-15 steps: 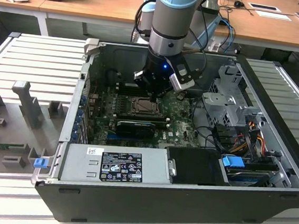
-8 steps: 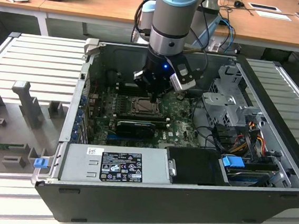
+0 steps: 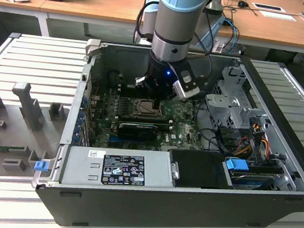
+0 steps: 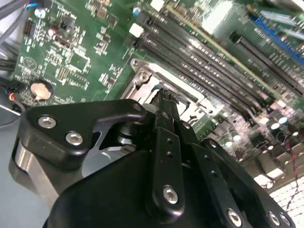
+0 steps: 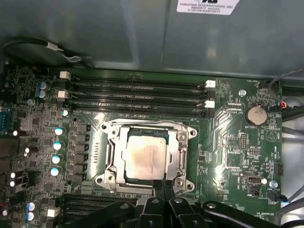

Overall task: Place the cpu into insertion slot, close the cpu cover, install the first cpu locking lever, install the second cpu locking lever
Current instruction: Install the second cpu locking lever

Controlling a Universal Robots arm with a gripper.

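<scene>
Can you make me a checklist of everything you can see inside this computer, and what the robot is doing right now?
Surface: green motherboard inside an open computer case.
Job's things: the cpu lies flat in its socket; the cpu cover, a silver frame, sits around it.
Clutter: long black graphics card, round coin battery.
Gripper: the gripper is shut, holding nothing, its tips at the socket's edge.
Cables: black and coloured wires on the exterior view's right.
Surroundings: ribbed metal table, wooden desks behind.
</scene>
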